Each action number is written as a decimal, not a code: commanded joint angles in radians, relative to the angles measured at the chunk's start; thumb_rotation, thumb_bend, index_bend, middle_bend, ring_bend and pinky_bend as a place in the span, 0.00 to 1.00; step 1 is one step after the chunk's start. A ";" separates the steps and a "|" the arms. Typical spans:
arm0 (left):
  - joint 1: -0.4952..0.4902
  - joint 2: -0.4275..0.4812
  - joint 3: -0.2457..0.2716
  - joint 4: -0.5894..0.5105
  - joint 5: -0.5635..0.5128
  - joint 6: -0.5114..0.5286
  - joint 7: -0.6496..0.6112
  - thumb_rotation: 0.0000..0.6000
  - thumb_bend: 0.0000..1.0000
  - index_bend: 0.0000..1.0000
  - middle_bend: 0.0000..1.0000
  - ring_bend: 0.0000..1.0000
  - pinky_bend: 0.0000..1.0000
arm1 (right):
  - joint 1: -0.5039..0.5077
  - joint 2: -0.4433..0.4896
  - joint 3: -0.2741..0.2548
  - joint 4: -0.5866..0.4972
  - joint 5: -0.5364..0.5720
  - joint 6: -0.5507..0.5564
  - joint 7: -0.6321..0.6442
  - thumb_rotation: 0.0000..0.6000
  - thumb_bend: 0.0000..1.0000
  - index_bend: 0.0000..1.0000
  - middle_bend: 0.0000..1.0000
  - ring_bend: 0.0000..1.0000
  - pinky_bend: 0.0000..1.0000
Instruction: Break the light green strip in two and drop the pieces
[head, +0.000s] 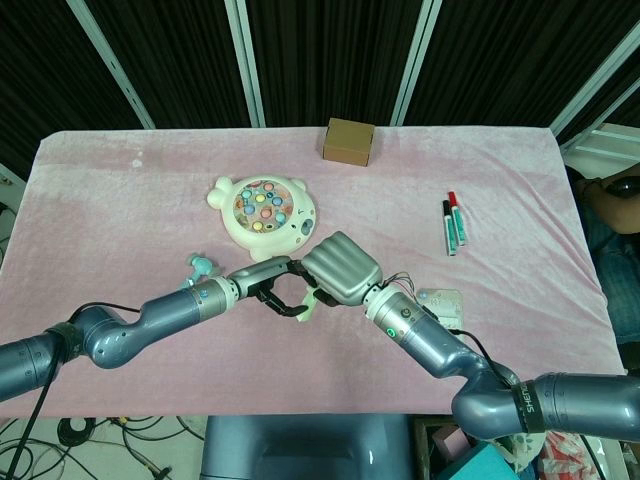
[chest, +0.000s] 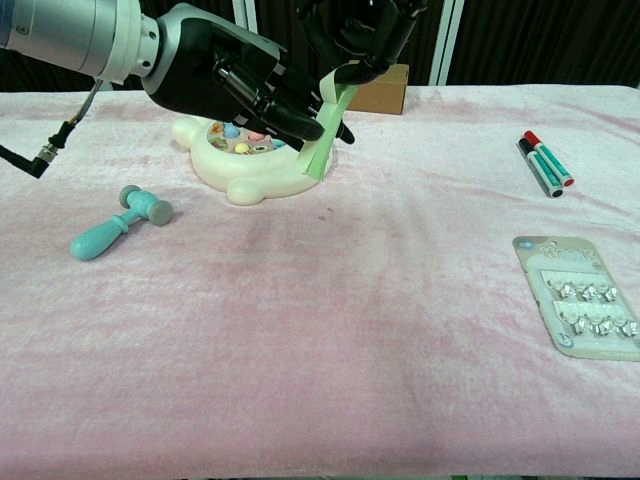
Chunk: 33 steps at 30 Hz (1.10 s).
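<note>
The light green strip (chest: 326, 134) hangs tilted in the air above the pink table, in front of the toy; it looks like one piece. My left hand (chest: 250, 88) grips its middle from the left with dark fingers curled around it. My right hand (chest: 358, 38) holds the upper end from above. In the head view the two hands meet near the table's middle: left hand (head: 272, 281), right hand (head: 341, 266), and only a short bit of the strip (head: 313, 301) shows below them.
A cream toy with coloured pegs (head: 264, 211) (chest: 247, 168) sits just behind the hands. A teal hammer (chest: 119, 222) lies to the left, a cardboard box (head: 348, 141) at the back, two markers (chest: 545, 163) and a blister pack (chest: 581, 306) to the right.
</note>
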<state>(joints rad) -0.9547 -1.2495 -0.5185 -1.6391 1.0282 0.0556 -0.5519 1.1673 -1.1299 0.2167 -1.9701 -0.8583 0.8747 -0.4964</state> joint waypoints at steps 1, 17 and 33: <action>0.000 0.000 0.000 0.002 -0.003 -0.001 0.003 1.00 0.38 0.44 0.14 0.00 0.00 | 0.000 0.000 -0.001 0.000 0.001 -0.001 0.000 1.00 0.47 0.73 0.78 0.85 0.65; 0.001 -0.003 -0.001 0.004 -0.013 -0.008 0.024 1.00 0.38 0.45 0.15 0.00 0.00 | 0.003 -0.001 -0.003 0.004 0.004 0.000 0.002 1.00 0.47 0.73 0.78 0.85 0.65; -0.001 -0.003 0.000 0.004 -0.036 -0.005 0.043 1.00 0.39 0.49 0.15 0.00 0.00 | 0.007 0.000 -0.003 0.000 0.003 0.001 0.006 1.00 0.47 0.74 0.78 0.85 0.65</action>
<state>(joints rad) -0.9556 -1.2520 -0.5189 -1.6351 0.9929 0.0506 -0.5095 1.1745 -1.1304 0.2134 -1.9701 -0.8553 0.8756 -0.4905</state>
